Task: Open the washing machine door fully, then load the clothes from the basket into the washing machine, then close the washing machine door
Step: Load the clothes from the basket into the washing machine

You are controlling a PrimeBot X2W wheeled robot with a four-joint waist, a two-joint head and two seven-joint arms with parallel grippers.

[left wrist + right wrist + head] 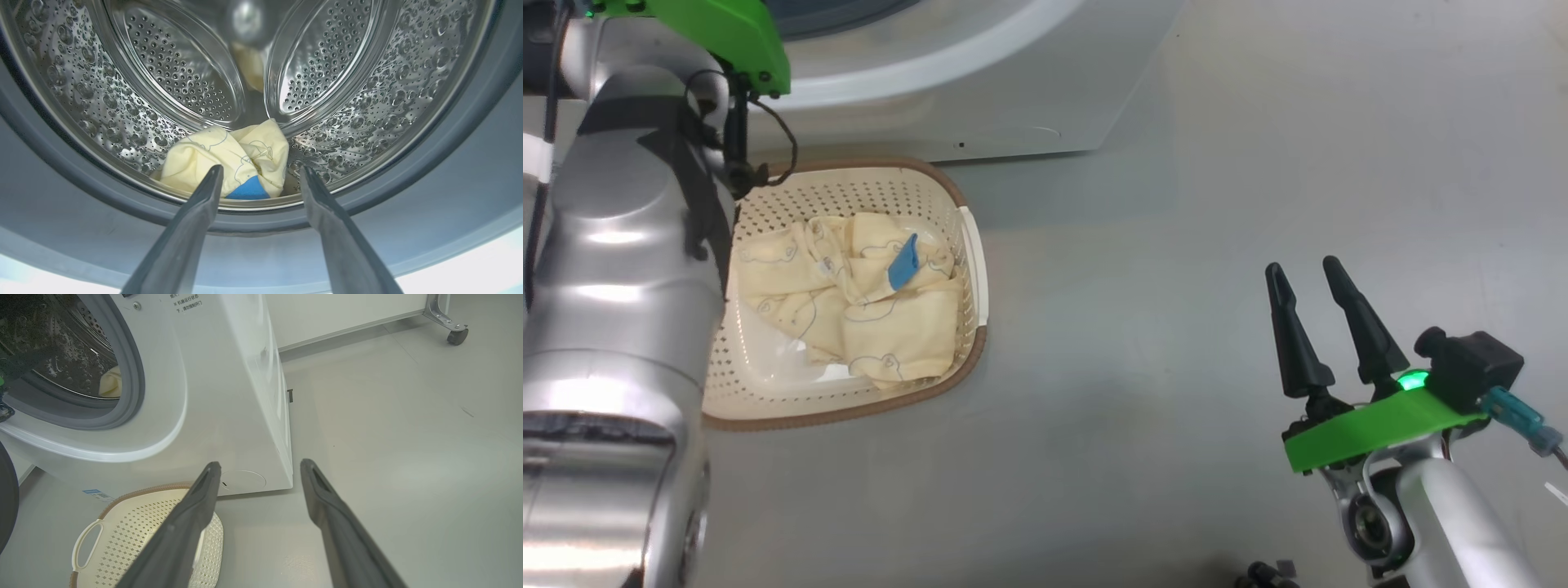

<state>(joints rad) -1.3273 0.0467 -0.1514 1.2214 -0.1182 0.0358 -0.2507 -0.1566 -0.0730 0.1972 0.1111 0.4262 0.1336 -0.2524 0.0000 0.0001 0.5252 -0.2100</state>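
The white washing machine (229,396) stands with its mouth uncovered; a sliver of its black door (7,498) shows at the left edge of the right wrist view. One piece of the pale yellow clothes (229,157) with a blue patch lies at the front of the steel drum (367,102). My left gripper (261,173) is open and empty at the drum's mouth, just short of that piece. More clothes (849,294) lie in the cream basket (968,245) on the floor before the machine. My right gripper (1307,273) is open and empty over the floor, well right of the basket.
The grey rubber gasket (61,179) rings the drum opening. My left forearm (613,269) covers the basket's left side in the head view. A wheeled frame leg (455,335) stands far off to the right, beyond bare grey floor (1217,204).
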